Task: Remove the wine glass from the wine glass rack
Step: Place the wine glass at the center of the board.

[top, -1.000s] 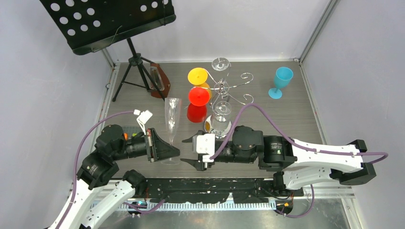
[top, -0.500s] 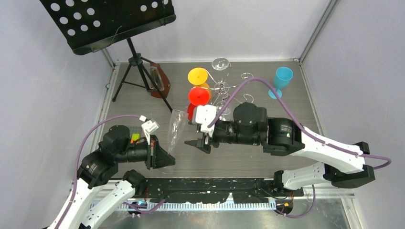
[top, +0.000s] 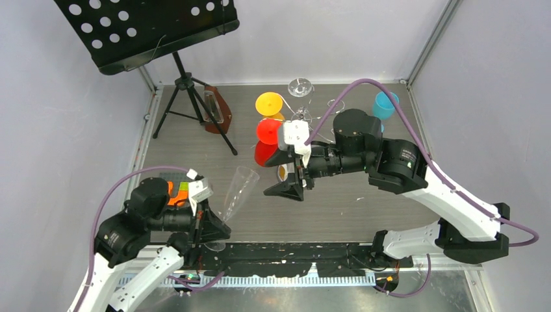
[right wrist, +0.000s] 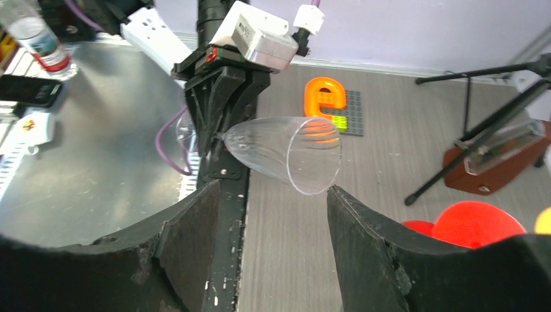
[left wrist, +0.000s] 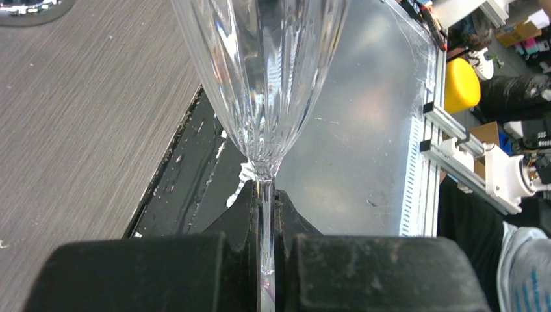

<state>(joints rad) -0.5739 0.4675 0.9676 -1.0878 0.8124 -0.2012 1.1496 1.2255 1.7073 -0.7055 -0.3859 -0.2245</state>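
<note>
The chrome wine glass rack stands at the far middle, mostly hidden behind my right arm. A clear wine glass hangs at its far side, with a yellow glass and a red glass on its left. My left gripper is shut on the stem of a clear flute glass, which tilts up and to the right over the near edge. My right gripper hangs open and empty above the table, facing the flute, just near of the rack.
A black music stand and a brown wedge-shaped object occupy the far left. A blue goblet stands far right. An orange letter piece on a grey plate lies near my left arm. The red glass hangs on the rack.
My left gripper pulled back toward the near edge, tilting the flute over. My right arm rose and swung away toward the rack, its jaws spreading wider.
</note>
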